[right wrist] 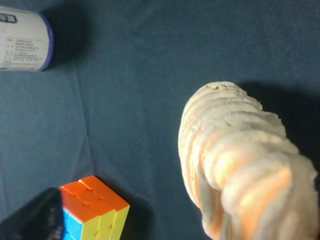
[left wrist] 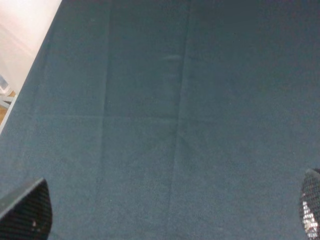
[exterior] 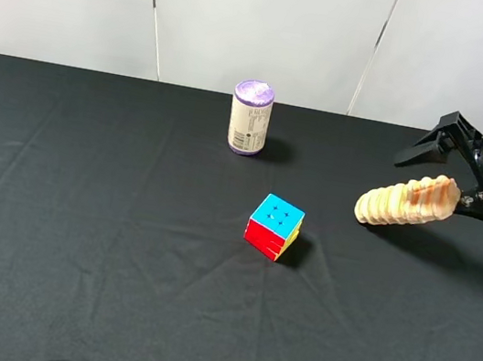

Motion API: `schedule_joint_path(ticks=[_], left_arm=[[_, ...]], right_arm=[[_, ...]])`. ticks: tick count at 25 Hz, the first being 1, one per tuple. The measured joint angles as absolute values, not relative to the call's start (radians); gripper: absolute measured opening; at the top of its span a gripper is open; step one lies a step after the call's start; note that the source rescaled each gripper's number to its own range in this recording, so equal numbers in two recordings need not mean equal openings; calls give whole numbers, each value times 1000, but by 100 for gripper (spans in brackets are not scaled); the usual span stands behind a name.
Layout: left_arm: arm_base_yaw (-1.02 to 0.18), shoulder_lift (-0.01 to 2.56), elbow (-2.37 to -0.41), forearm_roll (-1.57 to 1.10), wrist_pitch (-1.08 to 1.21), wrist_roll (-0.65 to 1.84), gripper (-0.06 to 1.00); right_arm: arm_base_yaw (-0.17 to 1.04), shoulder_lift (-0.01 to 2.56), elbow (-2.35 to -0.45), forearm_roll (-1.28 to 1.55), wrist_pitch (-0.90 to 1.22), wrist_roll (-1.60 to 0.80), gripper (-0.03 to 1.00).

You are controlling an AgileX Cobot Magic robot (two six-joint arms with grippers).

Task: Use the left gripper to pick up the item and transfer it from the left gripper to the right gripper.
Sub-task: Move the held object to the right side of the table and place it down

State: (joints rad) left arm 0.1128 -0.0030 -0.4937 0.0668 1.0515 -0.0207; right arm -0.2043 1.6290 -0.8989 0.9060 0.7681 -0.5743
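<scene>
Found at the far right of the black-clothed table [exterior: 71,254]: the right gripper [exterior: 436,183], raised above the cloth, jaws spread wide apart, one finger up and back, the other low and forward. Lodged in that gap: the near end of the item [exterior: 405,200], sloping down and away towards the table's middle, shadow cast on the cloth beneath. Cannot tell whether either finger presses on it; with jaws this wide, judged loose rather than clamped, hence liable to drop or roll. Filling much of the right wrist view, ridged segments plainly legible. Left gripper [left wrist: 170,215] absent from the high view; in its own wrist view, fingertips at opposite corners, well apart, nothing between, only bare cloth below. Judged: pulled clear so as not to foul the receiving arm. Standing well apart from the item and untouched: purple-topped can [exterior: 250,117] towards the back, puzzle cube [exterior: 274,227] near centre. Transfer judged at or past its final stage.
</scene>
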Motion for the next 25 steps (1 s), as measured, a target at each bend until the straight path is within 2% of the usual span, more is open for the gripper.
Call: schedule_joint_path(ticks=[3, 13, 25], left_arm=[[113, -3, -494, 67, 1051, -21, 100], [113, -3, -494, 67, 1051, -21, 100], [113, -3, -494, 67, 1051, -21, 100]], right_arm=[[-204, 1629, -899, 906, 768, -574, 99], [-204, 1597, -906, 878, 776, -564, 100], [-202, 1481, -907, 613, 764, -355, 100]])
